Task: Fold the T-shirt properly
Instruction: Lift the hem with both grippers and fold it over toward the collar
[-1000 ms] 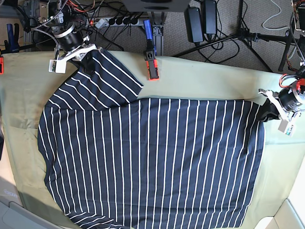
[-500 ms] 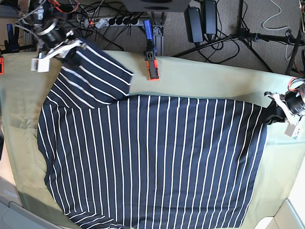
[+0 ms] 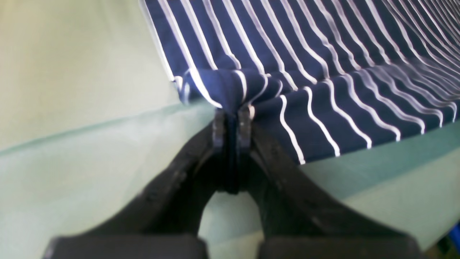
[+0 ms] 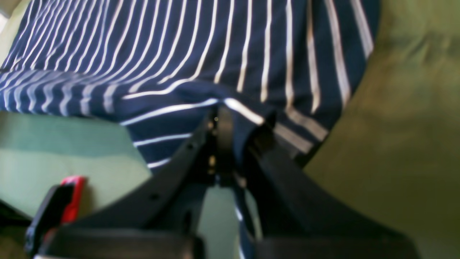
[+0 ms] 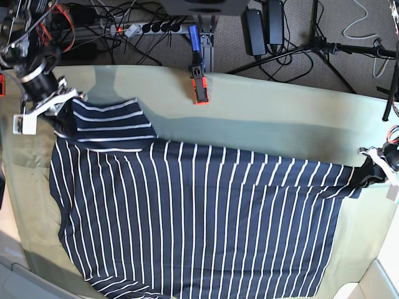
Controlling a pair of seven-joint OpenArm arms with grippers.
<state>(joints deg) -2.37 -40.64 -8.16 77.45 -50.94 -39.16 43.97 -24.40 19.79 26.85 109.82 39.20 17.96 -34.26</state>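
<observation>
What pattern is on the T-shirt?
Dark navy T-shirt with thin white stripes, clearest in the base view.

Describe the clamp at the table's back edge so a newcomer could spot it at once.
Start from the pale green cloth covering the table, with the striped T-shirt spread across it. Follow the cloth's far edge to just left of its middle: the clamp stands there. It alone is orange and black with a blue handle, apart from the shirt.

A soft, matt knit T-shirt (image 5: 199,218) in dark navy with thin white stripes lies on a plain pale green cloth (image 5: 274,118), also matt and lightly creased. The left gripper (image 3: 231,124) and right gripper (image 4: 230,122) look like matt black plastic. A clamp (image 5: 198,81) at the cloth's far edge has glossy orange and blue plastic parts.
</observation>
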